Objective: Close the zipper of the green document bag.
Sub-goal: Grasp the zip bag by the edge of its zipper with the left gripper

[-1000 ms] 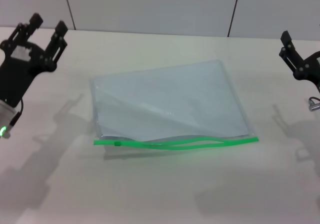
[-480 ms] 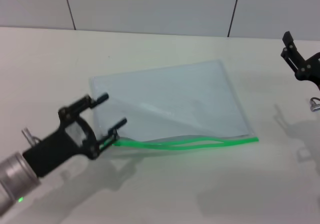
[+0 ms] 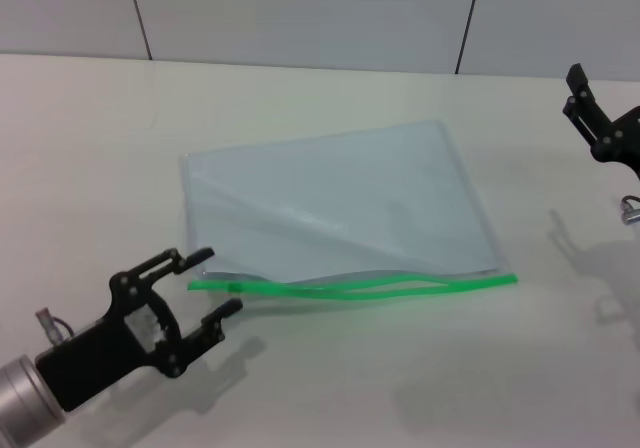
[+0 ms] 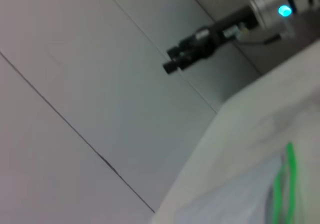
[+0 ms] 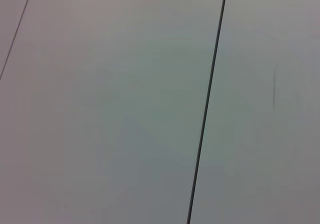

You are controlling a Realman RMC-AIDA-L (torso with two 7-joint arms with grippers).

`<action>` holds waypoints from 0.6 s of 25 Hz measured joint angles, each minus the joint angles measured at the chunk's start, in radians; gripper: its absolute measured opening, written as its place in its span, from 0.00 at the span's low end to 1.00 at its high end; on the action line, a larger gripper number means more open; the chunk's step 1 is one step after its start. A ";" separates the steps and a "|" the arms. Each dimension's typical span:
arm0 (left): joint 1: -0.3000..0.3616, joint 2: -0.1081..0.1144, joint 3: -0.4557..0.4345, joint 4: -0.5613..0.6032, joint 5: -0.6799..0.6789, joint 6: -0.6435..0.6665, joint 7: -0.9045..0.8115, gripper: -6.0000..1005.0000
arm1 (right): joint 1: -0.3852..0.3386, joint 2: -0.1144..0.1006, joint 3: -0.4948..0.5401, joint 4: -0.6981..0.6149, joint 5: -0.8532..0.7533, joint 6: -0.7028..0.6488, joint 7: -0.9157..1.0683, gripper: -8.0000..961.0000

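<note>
Green against the pale bench [image 3: 330, 388], the zipper [image 3: 360, 288] runs along the near edge of the bag [image 3: 330, 203], which lies flat mid-bench with that strip wavy and gaping, so I judge it unzipped along most of its length. The slider seems to sit near the strip's left end, though it is too small to make out for certain. The left hand [image 3: 207, 283] hovers just beside that end, low over the bench, its fingers [image 3: 200, 256] partly open and holding nothing. The right hand [image 3: 600, 128] is parked well apart at the far right edge; it is open. For the step in hand — taking the slider — the left hand would do well to come in square to the strip, straddle only the slider rather than the film under it, and close firmly before pulling along the strip's line toward the right end; the bag is light and may slide or buckle unless pinned. The count is plain — one bag, one zipper, two hands.
</note>
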 joint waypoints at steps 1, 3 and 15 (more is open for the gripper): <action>0.000 0.000 0.000 -0.007 0.004 -0.007 0.008 0.57 | 0.000 0.000 0.000 0.000 0.000 0.000 0.000 0.90; 0.000 0.000 -0.001 -0.017 0.009 -0.031 0.022 0.57 | 0.000 0.000 0.000 0.000 0.000 0.000 -0.001 0.90; -0.024 0.000 -0.012 -0.018 -0.011 -0.119 0.031 0.56 | 0.000 0.000 0.000 0.000 0.000 -0.002 0.001 0.90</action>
